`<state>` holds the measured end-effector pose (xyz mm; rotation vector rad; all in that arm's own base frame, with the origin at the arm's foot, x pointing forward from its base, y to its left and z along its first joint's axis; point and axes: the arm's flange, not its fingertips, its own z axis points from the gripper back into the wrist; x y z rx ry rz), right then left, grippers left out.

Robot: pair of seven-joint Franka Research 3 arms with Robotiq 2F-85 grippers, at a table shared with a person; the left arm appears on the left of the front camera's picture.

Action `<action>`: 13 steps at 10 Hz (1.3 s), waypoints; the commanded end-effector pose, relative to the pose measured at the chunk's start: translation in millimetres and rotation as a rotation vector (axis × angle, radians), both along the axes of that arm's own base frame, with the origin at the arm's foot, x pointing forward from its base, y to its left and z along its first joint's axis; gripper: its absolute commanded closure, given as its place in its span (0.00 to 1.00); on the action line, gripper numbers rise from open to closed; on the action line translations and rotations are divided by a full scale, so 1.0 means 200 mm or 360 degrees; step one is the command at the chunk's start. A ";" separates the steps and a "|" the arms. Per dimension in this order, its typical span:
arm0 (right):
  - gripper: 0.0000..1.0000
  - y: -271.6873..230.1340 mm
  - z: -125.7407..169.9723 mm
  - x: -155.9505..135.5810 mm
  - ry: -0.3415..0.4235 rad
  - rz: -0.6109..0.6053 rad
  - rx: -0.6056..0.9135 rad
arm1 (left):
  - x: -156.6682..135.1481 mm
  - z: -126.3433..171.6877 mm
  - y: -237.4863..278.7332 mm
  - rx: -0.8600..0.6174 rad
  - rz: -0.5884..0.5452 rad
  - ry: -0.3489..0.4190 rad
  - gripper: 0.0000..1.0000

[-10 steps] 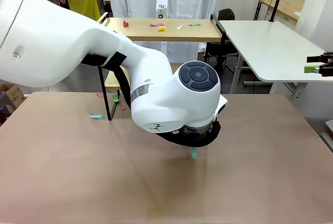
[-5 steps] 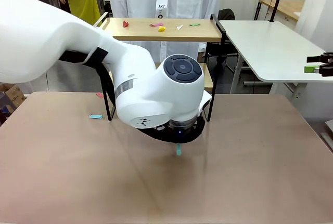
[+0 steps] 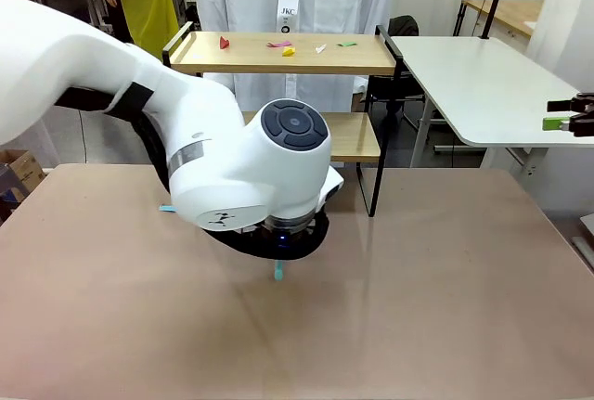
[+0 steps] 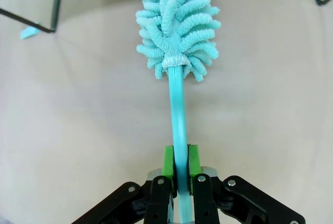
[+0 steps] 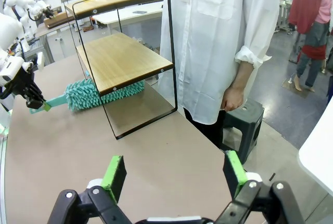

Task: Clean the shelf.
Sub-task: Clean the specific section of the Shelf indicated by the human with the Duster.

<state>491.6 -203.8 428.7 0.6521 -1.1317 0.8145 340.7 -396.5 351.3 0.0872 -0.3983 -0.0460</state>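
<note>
Left fingers (image 4: 168, 161): clamped on duster (image 4: 177, 37).
Shift: I've swung leftward over surface (image 3: 445, 307).
Shelf (image 3: 251, 57): scraps (image 3: 288, 50) on top, unswept.
Right fingers (image 5: 115, 176): open.

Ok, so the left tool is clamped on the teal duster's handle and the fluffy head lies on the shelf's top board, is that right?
Not quite. The left tool is clamped on the handle of the duster, but the fluffy head is not on the top board. It sits low, beneath the lower board of the shelf. The right wrist view shows this.
</note>
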 end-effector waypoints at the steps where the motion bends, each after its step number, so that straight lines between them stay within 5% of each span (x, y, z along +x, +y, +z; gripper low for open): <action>1: 0.00 0.01 0.01 0.00 -0.0008 0.0002 -0.0004 | -0.02 0.02 0.10 0.0046 0.0021 -0.0010 0.87; 7: 0.00 0.01 0.01 0.00 -0.0008 0.0002 -0.0004 | -0.04 0.00 0.41 0.0335 0.0144 -0.0013 0.87; 12: 0.00 0.01 0.01 0.00 -0.0008 0.0002 -0.0004 | -0.14 0.16 0.39 0.0466 0.0262 -0.0328 0.87; 13: 0.00 0.01 0.01 0.00 -0.0008 0.0002 -0.0004 | -0.08 0.09 0.46 0.0499 0.0213 -0.0125 0.87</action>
